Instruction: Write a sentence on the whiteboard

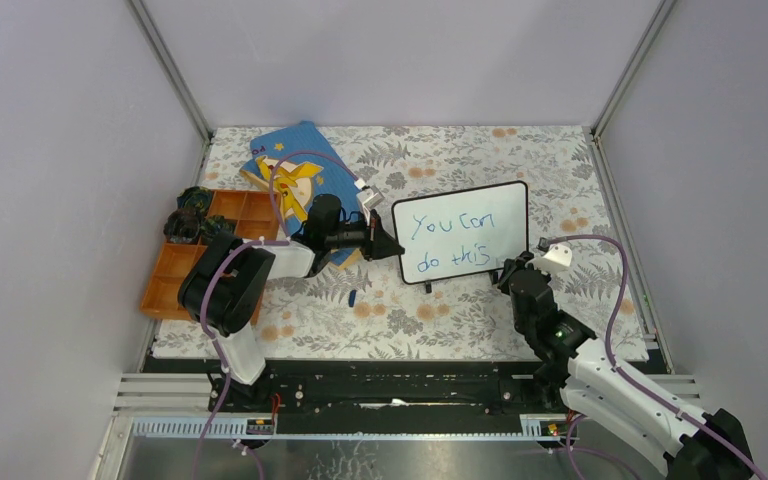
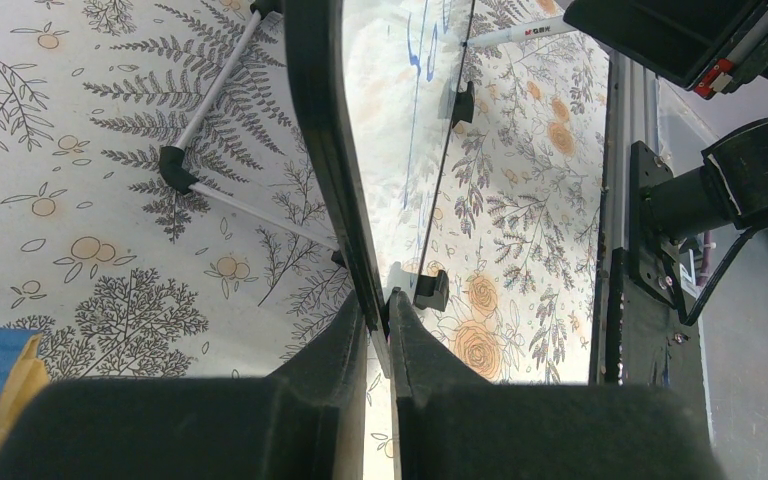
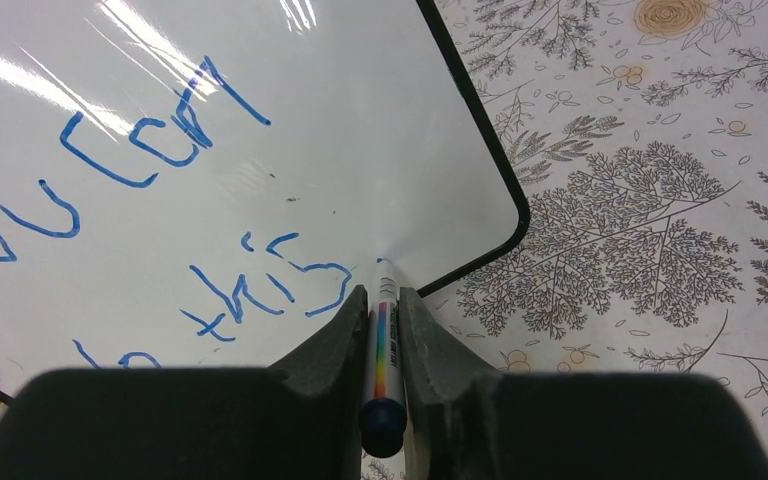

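Far left, an orange tray (image 1: 165, 290) sits at the table's left edge, with a blue book (image 1: 300, 150) behind it toward the back wall. The left gripper (image 2: 380, 318) is closed on the whiteboard (image 1: 505, 215), pinching the left edge of its frame. The board is propped on its feet, mid-table, a bit right of centre. The sentence (image 1: 455, 243), "You can / do this", is in blue on two lines across the face. The right gripper (image 3: 383, 305) is clamped on a marker (image 3: 384, 350), tip at the board's lower right corner, just past the "s". Bare floral cloth (image 1: 580, 170) shows behind, in front of and right of the board. The right side rail is well apart from the board's edge.
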